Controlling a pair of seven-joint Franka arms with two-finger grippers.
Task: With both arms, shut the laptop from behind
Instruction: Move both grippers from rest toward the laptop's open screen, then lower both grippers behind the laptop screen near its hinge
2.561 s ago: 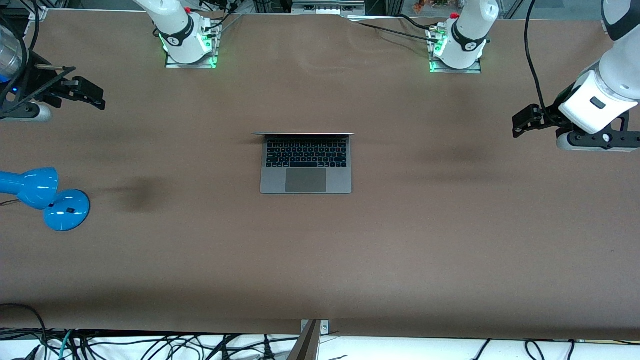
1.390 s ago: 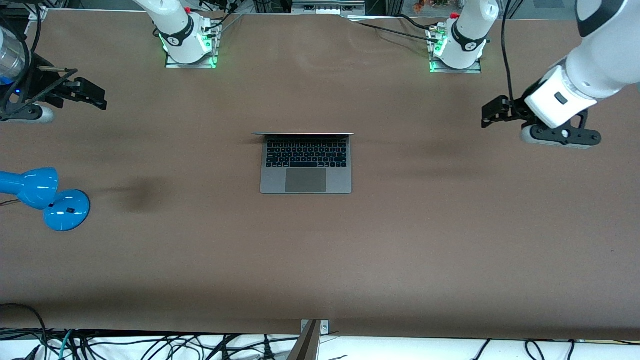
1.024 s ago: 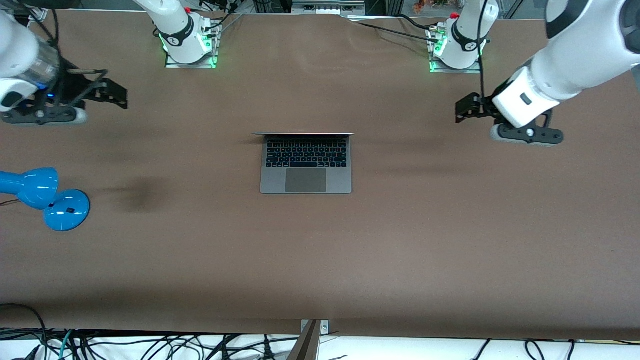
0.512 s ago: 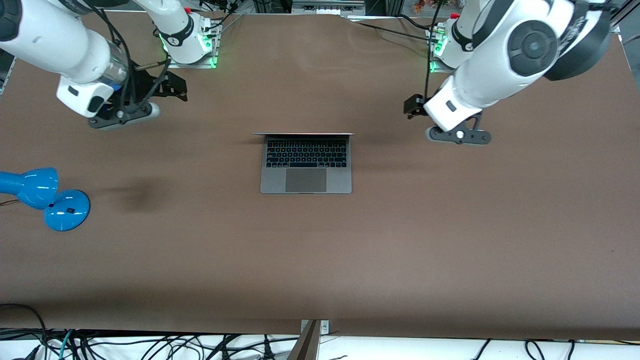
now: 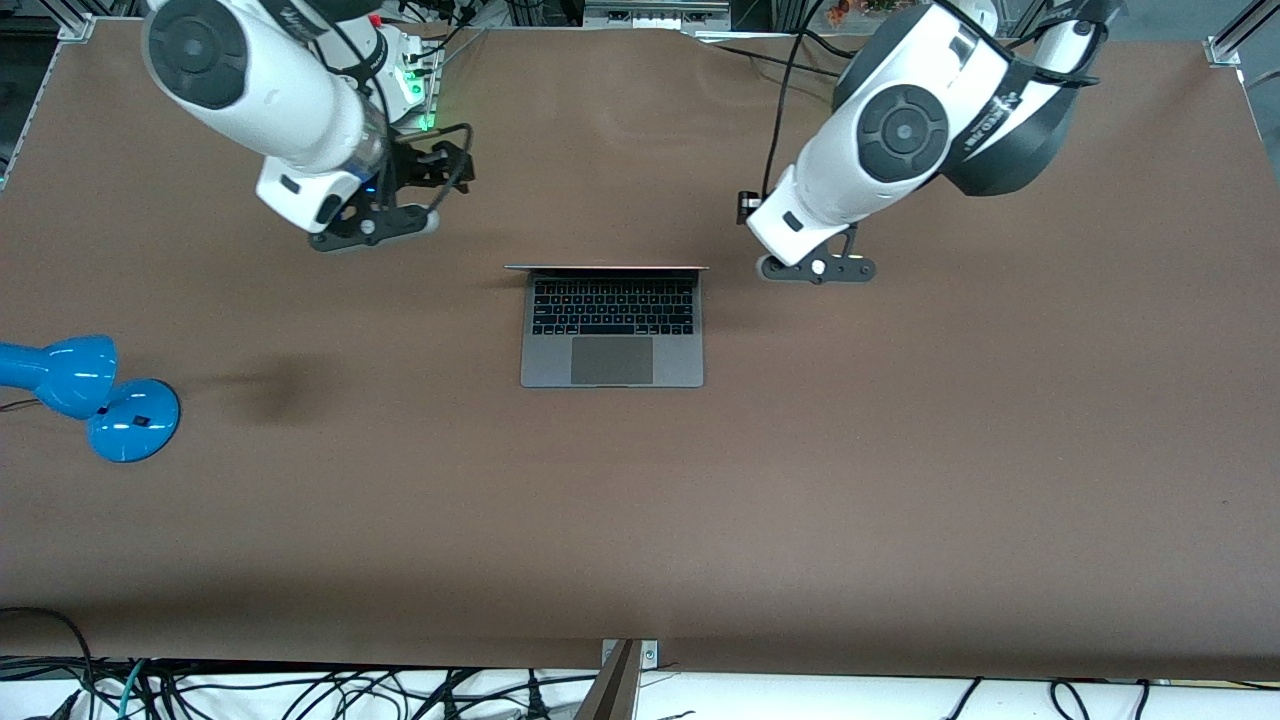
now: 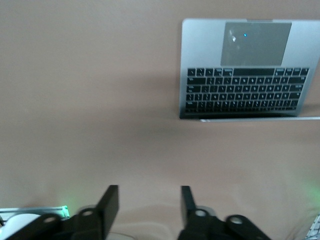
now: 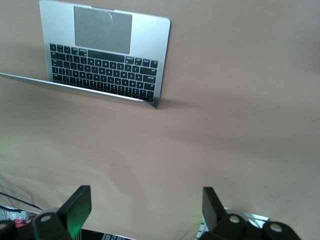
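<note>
The laptop (image 5: 611, 328) sits open near the middle of the desk (image 5: 900, 480), somewhat closer to the robots' edge than to the camera's edge, its keyboard and trackpad facing up and its lid standing so upright that from the front camera it shows only as a thin bright line along the base's farther edge. That upright lid is why both arms come in from the robots' side: a push from there would tip it down over the keyboard. The left gripper (image 5: 744, 207) hangs over bare desk off the lid's corner toward the left arm's end, and its wrist view shows its fingers (image 6: 109, 204) apart with nothing between them. The right gripper (image 5: 448, 170) is over bare desk toward the right arm's end of the laptop and close to the robots' edge; its fingers (image 7: 78, 205) are also spread wide and empty. Both wrist cameras look down past the fingers at the lid's top edge and the keyboard, so neither gripper touches the laptop yet. I judge this the approach, with each gripper set to meet one end of the lid so it folds evenly rather than twisting the base. A blue lamp (image 5: 75, 392) lies near the desk's edge at the right arm's end, well clear of the work.
</note>
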